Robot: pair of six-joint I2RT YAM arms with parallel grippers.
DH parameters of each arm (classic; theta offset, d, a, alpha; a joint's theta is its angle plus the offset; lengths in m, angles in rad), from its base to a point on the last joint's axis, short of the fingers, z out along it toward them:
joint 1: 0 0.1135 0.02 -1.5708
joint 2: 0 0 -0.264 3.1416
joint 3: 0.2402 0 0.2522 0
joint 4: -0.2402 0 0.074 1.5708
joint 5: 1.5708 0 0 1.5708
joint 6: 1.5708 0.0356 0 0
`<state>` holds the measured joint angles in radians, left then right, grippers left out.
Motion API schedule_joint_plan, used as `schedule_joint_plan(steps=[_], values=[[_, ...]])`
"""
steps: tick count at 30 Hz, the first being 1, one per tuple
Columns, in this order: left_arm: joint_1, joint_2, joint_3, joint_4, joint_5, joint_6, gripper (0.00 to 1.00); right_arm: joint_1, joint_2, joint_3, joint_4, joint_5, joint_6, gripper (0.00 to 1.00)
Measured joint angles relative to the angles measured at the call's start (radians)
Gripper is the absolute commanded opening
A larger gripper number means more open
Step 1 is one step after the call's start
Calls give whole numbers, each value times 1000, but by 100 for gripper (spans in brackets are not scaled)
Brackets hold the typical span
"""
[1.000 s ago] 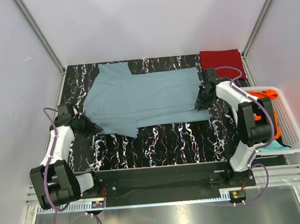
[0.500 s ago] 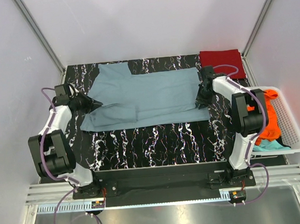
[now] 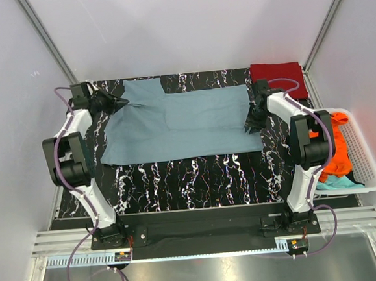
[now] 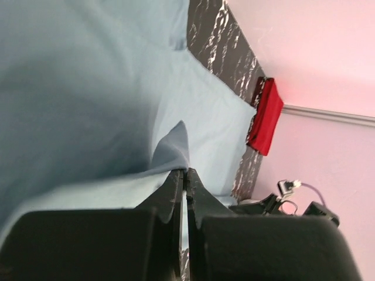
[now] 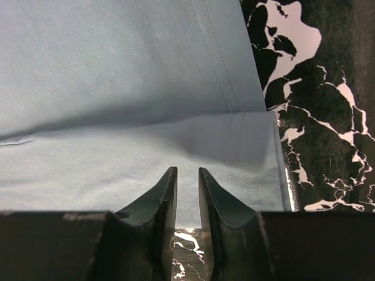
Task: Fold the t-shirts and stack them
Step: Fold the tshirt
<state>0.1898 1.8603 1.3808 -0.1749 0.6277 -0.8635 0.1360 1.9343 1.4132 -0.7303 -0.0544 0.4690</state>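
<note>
A dusty grey-blue t-shirt (image 3: 187,124) lies spread flat across the black marbled table (image 3: 197,179). At the table's far left corner my left gripper (image 3: 121,101) is shut on a pinch of this shirt's cloth. In the left wrist view the fabric (image 4: 88,88) rises in a ridge into the tips of the left gripper (image 4: 184,171). My right gripper (image 3: 249,128) hovers over the shirt's right hem. Its jaws stand slightly apart with nothing between them in the right wrist view (image 5: 187,171), above the folded hem (image 5: 234,137). A folded dark red t-shirt (image 3: 277,78) lies at the far right corner.
A white slatted basket (image 3: 366,165) stands off the table's right edge and holds a bright orange shirt (image 3: 336,158) and a teal one (image 3: 334,182). White walls enclose the table on three sides. The dark red shirt (image 4: 265,117) shows in the left wrist view too.
My left gripper has swept from the near left side to the far left corner, carrying the shirt's left part up and over. The right gripper stayed at the hem, its jaws parting slightly.
</note>
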Motion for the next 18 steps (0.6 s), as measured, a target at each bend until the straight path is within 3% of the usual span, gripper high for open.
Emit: schedule_joint_plan(steps=[5, 7, 11, 18], values=[[-21, 151, 124, 27, 32, -31, 0, 0, 20, 20, -6, -13, 0, 30], [-26, 193, 148, 34, 43, -40, 0, 0, 27, 30, -10, -13, -2, 34], [-34, 222, 156, 37, 48, -46, 0, -1, 31, 53, -24, -8, -19, 42], [-33, 223, 182, -51, -9, 5, 0, -7, 34, 100, -36, 18, -58, 43]])
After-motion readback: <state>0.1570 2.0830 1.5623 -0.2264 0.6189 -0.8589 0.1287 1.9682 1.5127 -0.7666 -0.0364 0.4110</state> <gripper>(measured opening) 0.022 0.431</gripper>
